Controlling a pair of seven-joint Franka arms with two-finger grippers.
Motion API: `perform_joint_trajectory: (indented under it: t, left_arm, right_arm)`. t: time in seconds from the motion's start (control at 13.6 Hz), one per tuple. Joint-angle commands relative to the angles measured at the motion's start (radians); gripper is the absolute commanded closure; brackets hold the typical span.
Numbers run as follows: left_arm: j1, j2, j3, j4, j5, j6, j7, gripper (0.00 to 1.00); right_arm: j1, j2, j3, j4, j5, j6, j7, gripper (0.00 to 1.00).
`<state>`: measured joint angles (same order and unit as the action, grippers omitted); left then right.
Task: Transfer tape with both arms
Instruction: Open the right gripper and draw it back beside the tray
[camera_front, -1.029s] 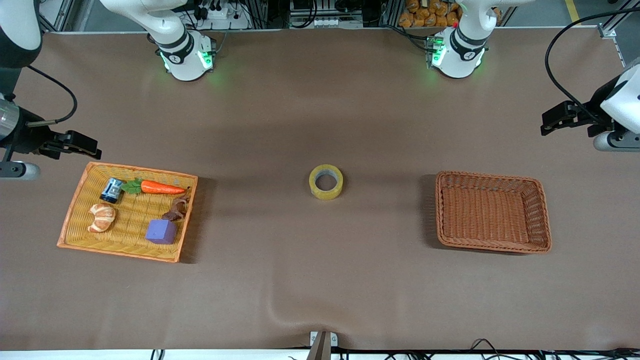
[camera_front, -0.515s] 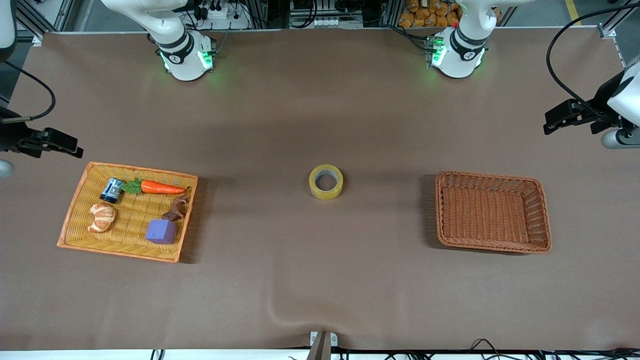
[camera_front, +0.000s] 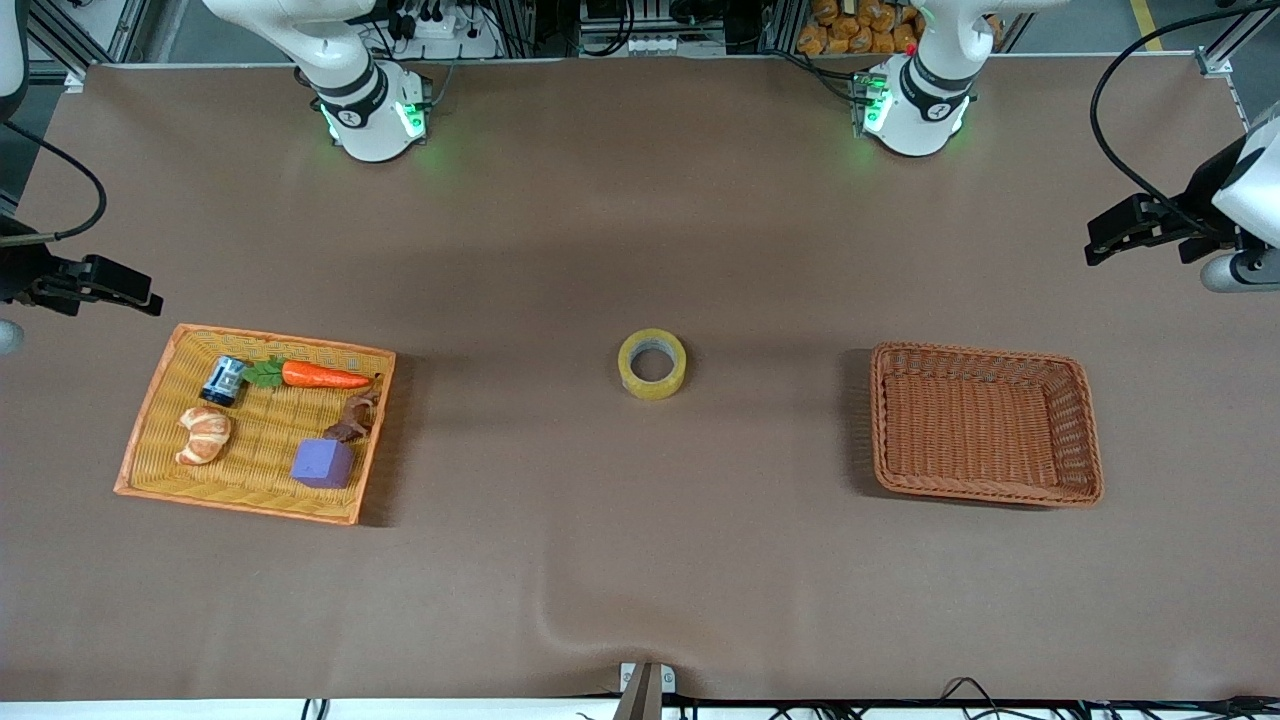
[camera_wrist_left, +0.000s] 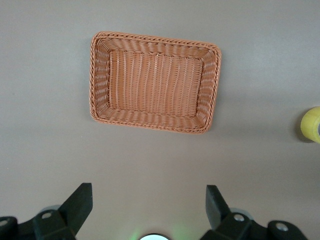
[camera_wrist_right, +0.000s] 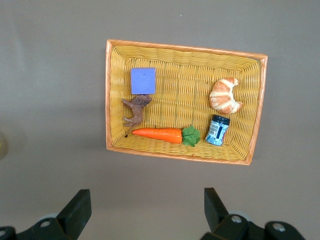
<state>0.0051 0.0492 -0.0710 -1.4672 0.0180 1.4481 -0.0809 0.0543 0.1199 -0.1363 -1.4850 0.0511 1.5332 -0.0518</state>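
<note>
The tape (camera_front: 652, 364), a yellowish roll with a grey core, lies flat on the brown table midway between the two baskets. No gripper touches it. Its edge also shows in the left wrist view (camera_wrist_left: 312, 125). My left gripper (camera_front: 1100, 236) hangs open and empty over the table at the left arm's end; in its wrist view (camera_wrist_left: 148, 200) the fingers stand wide apart above bare table. My right gripper (camera_front: 142, 292) hangs open and empty over the table's edge at the right arm's end, beside the yellow tray; its wrist view (camera_wrist_right: 145, 202) shows the fingers wide apart.
An empty brown wicker basket (camera_front: 985, 425) stands toward the left arm's end. A yellow wicker tray (camera_front: 160, 455) toward the right arm's end holds a carrot (camera_front: 322, 376), a croissant (camera_front: 205, 436), a purple cube (camera_front: 321, 462), a small can (camera_front: 224, 380) and a brown figure (camera_front: 352, 418).
My right gripper has drawn back from the tray toward the table's edge at the right arm's end. My left gripper has shifted slightly. The tape has not moved.
</note>
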Motion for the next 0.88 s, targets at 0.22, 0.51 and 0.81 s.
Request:
perform_joint_trajectory:
  t: [0.22, 0.51, 0.81]
  left_arm:
    - [0.006, -0.011, 0.003, -0.007, -0.001, 0.0, 0.0, 0.0]
    - [0.004, -0.005, 0.003, -0.007, -0.001, 0.0, 0.0, 0.0]
    - [0.004, -0.003, 0.003, -0.007, -0.001, 0.0, 0.0, 0.0]
  right_arm:
    - [-0.022, -0.013, 0.021, 0.014, -0.022, -0.012, -0.016, 0.0]
    - [-0.018, -0.017, 0.023, 0.015, -0.08, 0.002, -0.056, 0.0]
    - [-0.036, -0.017, 0.018, 0.009, -0.048, 0.005, -0.051, 0.0]
